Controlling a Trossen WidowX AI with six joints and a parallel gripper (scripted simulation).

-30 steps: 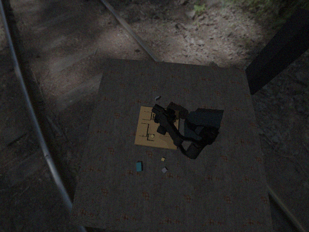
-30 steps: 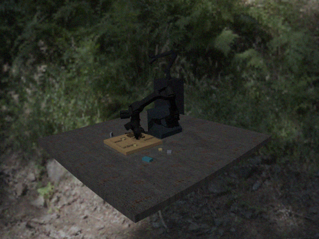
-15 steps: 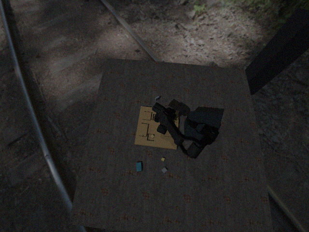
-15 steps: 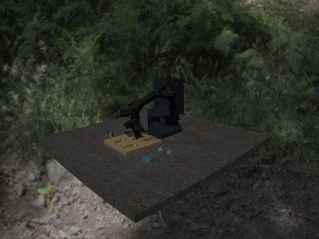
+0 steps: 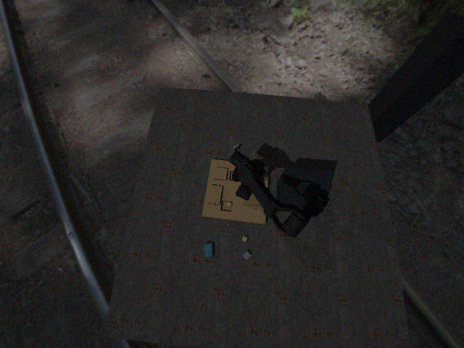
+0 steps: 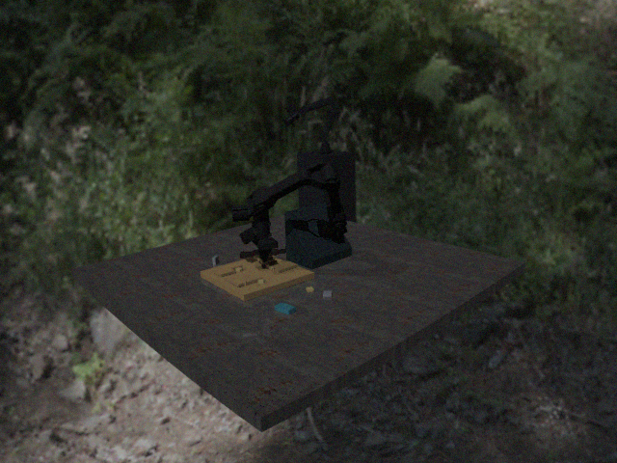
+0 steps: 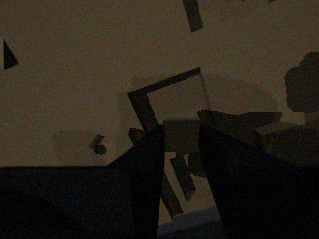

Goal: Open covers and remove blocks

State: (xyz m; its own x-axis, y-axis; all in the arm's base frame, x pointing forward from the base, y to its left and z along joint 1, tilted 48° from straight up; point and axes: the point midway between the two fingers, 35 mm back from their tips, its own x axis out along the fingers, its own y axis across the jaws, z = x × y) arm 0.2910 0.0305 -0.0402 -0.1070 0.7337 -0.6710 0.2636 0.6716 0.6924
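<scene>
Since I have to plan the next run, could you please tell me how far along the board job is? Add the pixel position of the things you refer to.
Apparently partway: a teal block (image 5: 208,250) (image 6: 284,308) and a grey block (image 5: 246,254) (image 6: 327,293) rest off the puzzle board (image 5: 239,215) (image 6: 244,292). The gripper (image 7: 180,131) is shut on a small block over the board. Setting that down and withdrawing remain; cover states are unclear.
</scene>
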